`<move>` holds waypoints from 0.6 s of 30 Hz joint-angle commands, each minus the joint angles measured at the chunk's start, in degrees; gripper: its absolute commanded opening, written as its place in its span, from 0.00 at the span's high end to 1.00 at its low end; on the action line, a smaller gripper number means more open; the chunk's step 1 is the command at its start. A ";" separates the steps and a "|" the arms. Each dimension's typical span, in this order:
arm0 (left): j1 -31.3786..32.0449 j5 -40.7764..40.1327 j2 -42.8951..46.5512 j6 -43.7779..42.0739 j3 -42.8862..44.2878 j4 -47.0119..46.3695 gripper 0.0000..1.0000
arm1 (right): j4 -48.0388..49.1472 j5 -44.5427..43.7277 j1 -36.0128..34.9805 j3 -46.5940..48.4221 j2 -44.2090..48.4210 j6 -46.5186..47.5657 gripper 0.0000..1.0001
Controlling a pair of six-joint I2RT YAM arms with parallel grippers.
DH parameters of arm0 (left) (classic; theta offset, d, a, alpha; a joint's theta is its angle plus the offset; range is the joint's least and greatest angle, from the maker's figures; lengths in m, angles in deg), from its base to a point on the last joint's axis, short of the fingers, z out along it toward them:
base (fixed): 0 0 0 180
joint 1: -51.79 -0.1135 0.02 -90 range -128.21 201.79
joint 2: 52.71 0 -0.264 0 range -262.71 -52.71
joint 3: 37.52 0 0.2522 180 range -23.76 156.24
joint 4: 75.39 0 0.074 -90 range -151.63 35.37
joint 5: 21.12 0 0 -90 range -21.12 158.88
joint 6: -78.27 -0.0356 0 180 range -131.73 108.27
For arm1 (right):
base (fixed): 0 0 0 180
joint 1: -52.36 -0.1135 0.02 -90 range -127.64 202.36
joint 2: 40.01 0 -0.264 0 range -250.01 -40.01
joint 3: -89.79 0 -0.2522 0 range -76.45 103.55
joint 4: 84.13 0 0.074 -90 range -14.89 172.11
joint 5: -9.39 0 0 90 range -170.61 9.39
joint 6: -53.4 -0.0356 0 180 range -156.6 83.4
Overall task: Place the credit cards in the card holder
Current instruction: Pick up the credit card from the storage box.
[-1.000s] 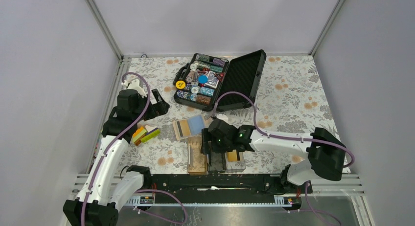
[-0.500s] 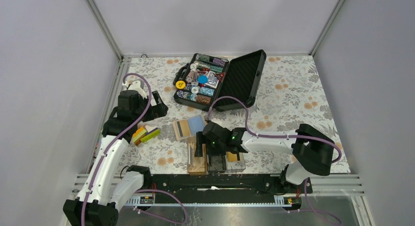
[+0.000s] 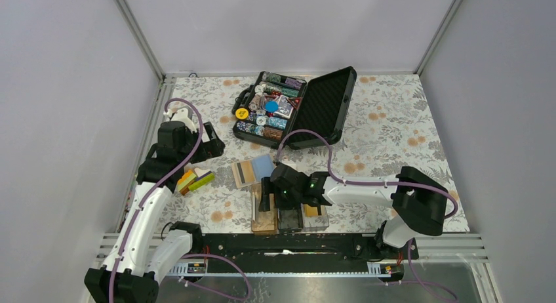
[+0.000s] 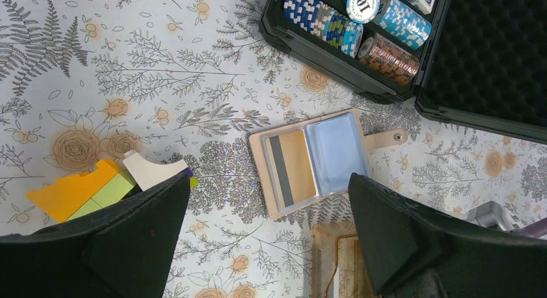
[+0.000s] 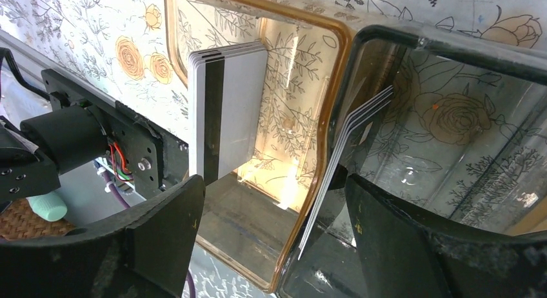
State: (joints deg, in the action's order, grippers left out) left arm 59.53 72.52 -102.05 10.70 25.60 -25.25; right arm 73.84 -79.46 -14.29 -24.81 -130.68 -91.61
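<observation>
Card holder (image 5: 342, 48) sat at the near counter (image 3: 393, 132) edge. Right end effector (image 5: 274, 195) hovered over its brown compartment, jaws apart, gripping nothing. Credit cards (image 5: 229, 108) leaned stacked in the brown compartment, others in the dark one. Behind, open wallet (image 4: 335, 153) showed a gold card (image 4: 293, 167). Left end effector (image 3: 213, 140) hung wide apart, empty, near coloured blocks (image 3: 195, 180). Chip case (image 3: 295, 106) lay open farthest back.

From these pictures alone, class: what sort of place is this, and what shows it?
Probably a robot test cell: a left arm and right arm bolted to a rail, plain grey walls enclosing the table, and props laid out, a chip case and card holder.
</observation>
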 commanded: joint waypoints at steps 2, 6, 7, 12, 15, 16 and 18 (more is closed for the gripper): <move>-0.37 -1.44 1.27 -0.82 -0.14 -1.62 0.01 | -0.04 -0.72 -0.67 1.89 3.34 -1.05 0.14; -0.37 -1.44 1.33 -0.82 -0.23 -1.66 0.01 | -0.72 -0.82 -0.67 1.84 4.50 -1.16 0.14; -0.38 -1.44 1.31 -0.82 -0.23 -1.65 0.01 | -0.79 -0.83 -0.67 1.86 4.72 -1.24 0.14; -0.37 -1.44 1.35 -0.82 -0.23 -1.64 0.01 | -1.34 -2.45 -0.80 1.82 5.45 -1.42 0.14; -0.37 -1.42 1.35 -0.82 -0.28 -1.69 0.01 | -1.93 -2.76 -0.76 1.80 5.42 -1.38 0.15; -0.37 -1.44 1.35 -0.82 -0.24 -1.67 0.01 | -2.10 -2.92 -0.84 1.84 5.41 -1.41 0.16; -0.37 -1.44 1.35 -0.82 -0.25 -1.67 0.01 | -3.41 -3.67 -0.92 2.25 5.40 -1.34 0.21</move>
State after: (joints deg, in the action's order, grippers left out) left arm 59.53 72.08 -101.79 10.70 25.60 -25.25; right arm 73.12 -80.18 -14.40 -24.81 -127.21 -92.24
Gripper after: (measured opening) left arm 0.985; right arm 0.831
